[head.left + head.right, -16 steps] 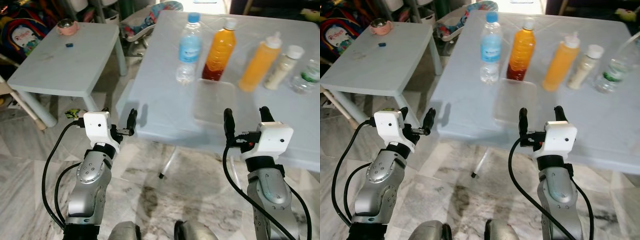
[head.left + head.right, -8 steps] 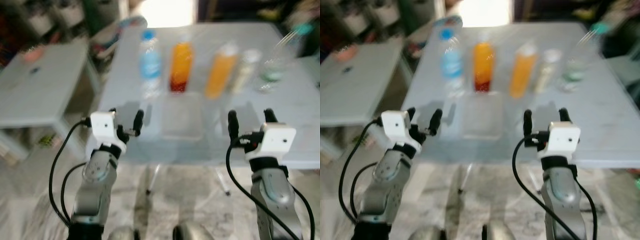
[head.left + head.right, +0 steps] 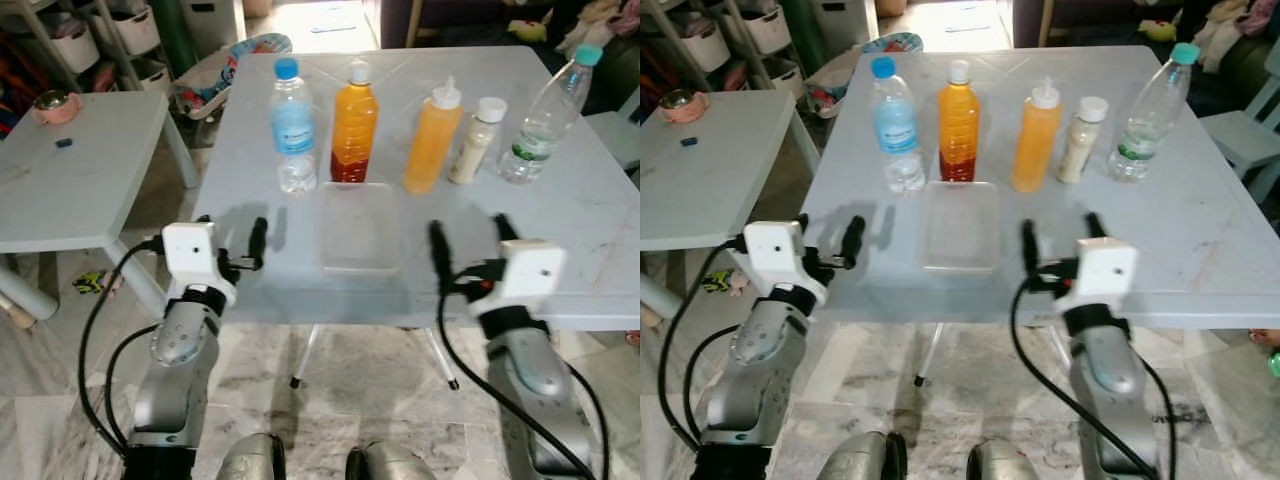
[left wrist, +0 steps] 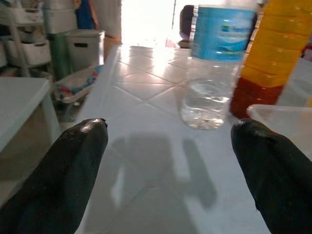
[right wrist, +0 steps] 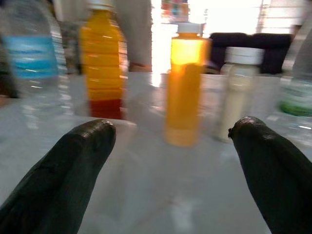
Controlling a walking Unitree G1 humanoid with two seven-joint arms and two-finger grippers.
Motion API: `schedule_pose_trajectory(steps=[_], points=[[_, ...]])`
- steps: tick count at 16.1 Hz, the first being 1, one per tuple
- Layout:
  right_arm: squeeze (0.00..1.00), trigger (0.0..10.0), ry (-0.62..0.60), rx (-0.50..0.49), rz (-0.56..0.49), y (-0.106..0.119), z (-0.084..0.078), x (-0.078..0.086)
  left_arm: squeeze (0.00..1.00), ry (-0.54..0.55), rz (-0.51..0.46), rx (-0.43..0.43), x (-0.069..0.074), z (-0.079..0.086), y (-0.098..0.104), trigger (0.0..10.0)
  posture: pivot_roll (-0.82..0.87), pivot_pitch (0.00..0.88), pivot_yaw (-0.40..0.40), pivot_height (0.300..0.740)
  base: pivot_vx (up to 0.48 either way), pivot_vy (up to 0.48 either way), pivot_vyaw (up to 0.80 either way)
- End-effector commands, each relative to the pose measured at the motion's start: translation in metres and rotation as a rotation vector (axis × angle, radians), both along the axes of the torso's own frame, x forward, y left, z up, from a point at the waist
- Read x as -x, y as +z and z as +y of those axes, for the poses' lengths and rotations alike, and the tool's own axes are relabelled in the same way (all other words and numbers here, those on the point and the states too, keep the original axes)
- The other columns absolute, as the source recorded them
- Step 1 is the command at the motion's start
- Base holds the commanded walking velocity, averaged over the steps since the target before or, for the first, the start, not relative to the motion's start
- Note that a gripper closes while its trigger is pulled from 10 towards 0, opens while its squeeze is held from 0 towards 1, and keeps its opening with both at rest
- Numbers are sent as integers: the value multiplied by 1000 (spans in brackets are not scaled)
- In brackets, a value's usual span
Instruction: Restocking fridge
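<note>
Five bottles are lined up on the pale bench (image 3: 590,260) beyond both grippers' spread fingers: a clear water bottle (image 3: 294,128) ahead of the left gripper (image 3: 232,232), an amber juice bottle (image 3: 353,123), an orange squeeze bottle (image 3: 433,140), a cream jar (image 3: 474,141) and a green-labelled bottle (image 3: 541,118) ahead of the right gripper (image 3: 468,240). A translucent rectangular tray (image 3: 360,227) is seen between the grippers.

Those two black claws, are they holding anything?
Nothing is held. The left gripper and right gripper are both open, hovering at the near edge of the table, short of the bottles.

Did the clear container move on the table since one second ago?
No. The clear container still lies just in front of the juice bottle, as before; only the camera has shifted.
</note>
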State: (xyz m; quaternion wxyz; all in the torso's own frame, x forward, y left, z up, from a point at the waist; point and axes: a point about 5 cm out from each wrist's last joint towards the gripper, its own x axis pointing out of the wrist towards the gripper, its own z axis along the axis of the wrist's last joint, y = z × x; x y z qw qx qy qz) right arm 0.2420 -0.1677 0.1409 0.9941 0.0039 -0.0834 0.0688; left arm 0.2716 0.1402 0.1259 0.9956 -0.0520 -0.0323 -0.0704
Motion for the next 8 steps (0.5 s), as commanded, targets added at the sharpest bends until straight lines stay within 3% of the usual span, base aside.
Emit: schedule_pose_trajectory(steps=[1,5,8], points=[[0,10000,56,-27,34,-4,3,-4,0,10,12,-20,1,4,-3,10000,-35,106,45,740,0,0,0],[0,10000,174,-100,74,-12,13,-10,0,14,13,-32,1,5,-4,10000,-18,108,46,740,0,0,0],[0,10000,132,-158,97,-17,11,-11,0,26,3,-40,2,8,-2,10000,-13,110,47,740,0,0,0]])
